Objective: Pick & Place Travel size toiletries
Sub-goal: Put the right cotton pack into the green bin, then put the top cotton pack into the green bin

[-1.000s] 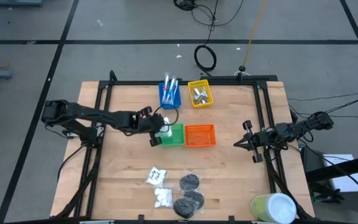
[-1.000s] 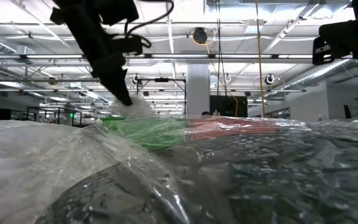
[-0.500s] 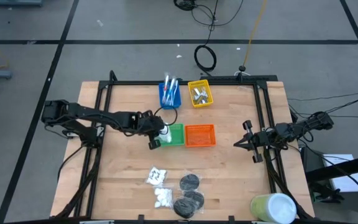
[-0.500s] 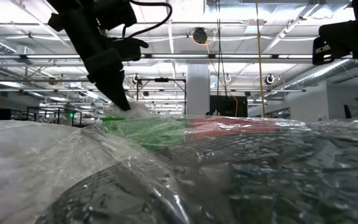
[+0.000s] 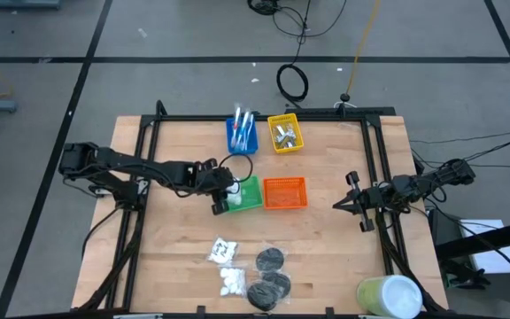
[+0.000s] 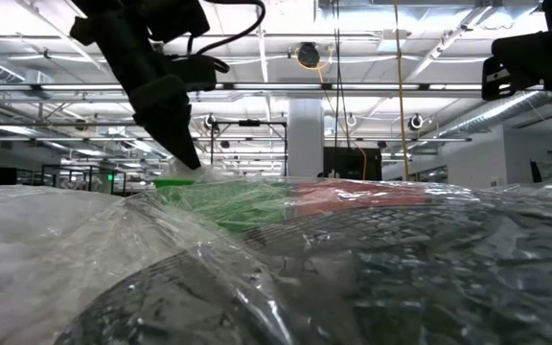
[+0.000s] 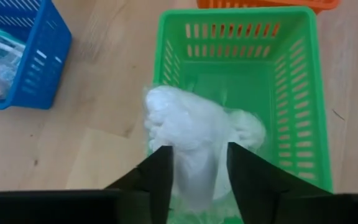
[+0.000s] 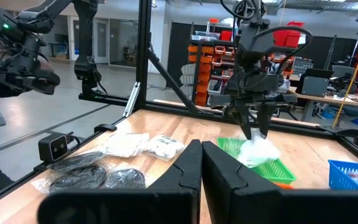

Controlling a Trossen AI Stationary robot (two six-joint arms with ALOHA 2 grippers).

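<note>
We're over the green bin (image 7: 294, 93) now, and the left gripper (image 7: 196, 163) has a white puffy packet (image 7: 191, 130) sitting right between its jaws. The jaws stand a little apart on either side of it, and we cannot tell whether they press it or just flank it. The packet is soft, crinkled and clear-wrapped, bulging up at the bin's wall nearest the left arm, with part of it lying on the bin floor.

From above, we see that bin just beside the orange bin (image 5: 284, 192), mid-desk, with the blue bin (image 5: 242, 133) of thin sticks and the yellow bin (image 5: 285, 133) of silvery tubes further back. Near the front edge lie more white packets (image 5: 227, 265) and the black discs (image 5: 269, 276) in their wrap, close together. A pale green-white cylinder (image 5: 388, 296) sits at the front right corner.

The right gripper (image 5: 338, 206) waits by the right rail, jaws pressed together, well apart from everything.

We've got bare wooden desk (image 5: 175, 239) in front of the left arm and a wide open stretch between the bins and the front pile. The black frame rails run along both sides and the back edge.
</note>
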